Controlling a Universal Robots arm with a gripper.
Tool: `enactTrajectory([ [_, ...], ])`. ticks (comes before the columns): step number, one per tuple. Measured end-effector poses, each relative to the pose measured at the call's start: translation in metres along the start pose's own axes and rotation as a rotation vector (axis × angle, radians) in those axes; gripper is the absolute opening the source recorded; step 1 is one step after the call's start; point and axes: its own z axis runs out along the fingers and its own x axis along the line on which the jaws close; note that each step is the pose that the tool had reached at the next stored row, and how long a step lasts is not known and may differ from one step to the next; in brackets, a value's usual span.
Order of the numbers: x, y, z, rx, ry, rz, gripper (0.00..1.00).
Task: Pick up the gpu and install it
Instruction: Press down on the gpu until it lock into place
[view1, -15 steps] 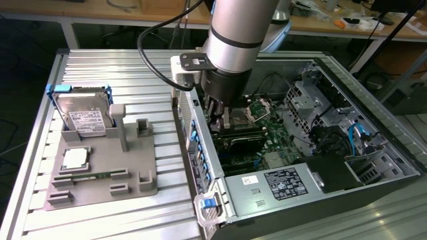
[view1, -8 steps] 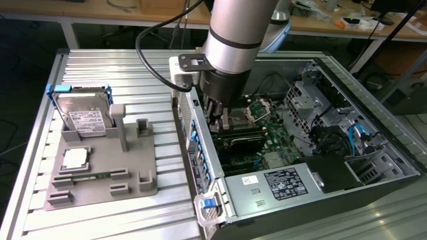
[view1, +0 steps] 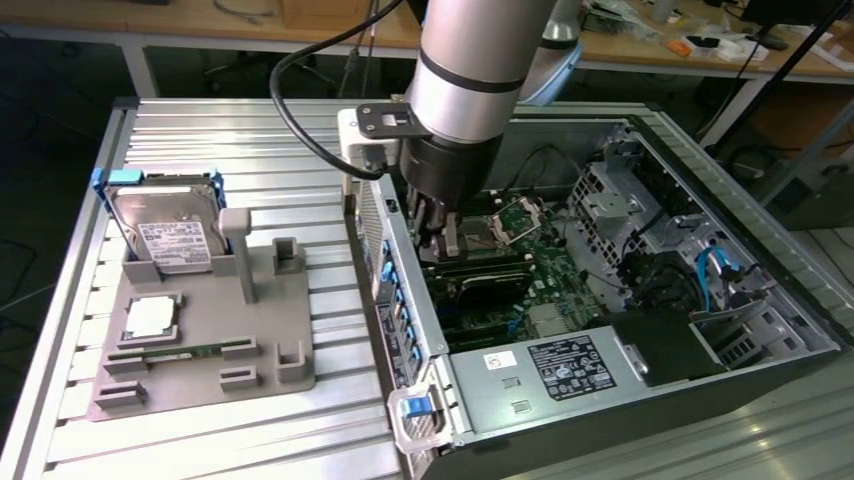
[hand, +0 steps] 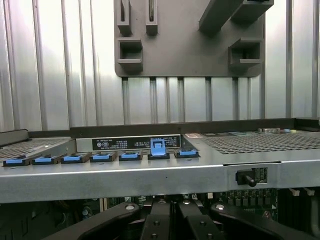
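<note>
One arm's fingers (view1: 441, 243) together inside the computer case (view1: 747, 300), gpu (view1: 481, 277) below, labels unreadable.

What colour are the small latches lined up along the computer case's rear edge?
Blue. The row of small plastic latches on the grey metal case edge shows best in the wrist view.

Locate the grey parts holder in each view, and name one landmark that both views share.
Exterior view: the grey parts holder lies on the ribbed table at the exterior view's left, beside the open computer case.
Wrist view: the grey parts holder lies on the ribbed table beyond the case's side wall.
Shared landmark: the row of blue clips along the case wall nearest the holder.
</note>
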Motion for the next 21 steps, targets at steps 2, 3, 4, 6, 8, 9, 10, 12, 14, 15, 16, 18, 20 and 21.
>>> enactTrajectory([
  [2, 0.0000, 0.0003, -0.0002, 0.0000, 0.0001, 0.000, 0.11],
  [3, 0.0000, 0.0005, -0.0003, 0.0000, 0.0002, 0.000, 0.11],
  [4, 0.0000, 0.0007, -0.0004, 0.0001, 0.0001, 0.000, 0.11],
  [6, 0.0000, 0.0012, -0.0004, 0.0004, 0.0000, 0.000, 0.11],
  [8, 0.0001, 0.0016, -0.0007, 0.0005, 0.0001, 0.000, 0.11],
  [9, 0.0001, 0.0018, -0.0010, 0.0006, 0.0001, 0.000, 0.11],
  [10, 0.0001, 0.0019, -0.0016, 0.0004, 0.0003, 0.000, 0.11],
  [12, 0.0000, 0.0021, -0.0022, 0.0009, -0.0001, 0.000, 0.11],
  [14, 0.0000, 0.0021, -0.0022, 0.0012, -0.0001, 0.000, 0.11],
  [15, 0.0001, 0.0021, -0.0023, 0.0010, 0.0000, 0.000, 0.11],
  [16, 0.0002, 0.0022, -0.0022, 0.0012, 0.0001, 0.000, 0.11],
  [18, 0.0006, 0.0024, -0.0015, 0.0011, 0.0004, 0.000, 0.11],
  [20, 0.0009, 0.0023, 0.0002, 0.0017, 0.0003, 0.000, 0.11],
  [21, 0.0011, 0.0024, 0.0015, 0.0021, 0.0000, 0.000, 0.11],
])
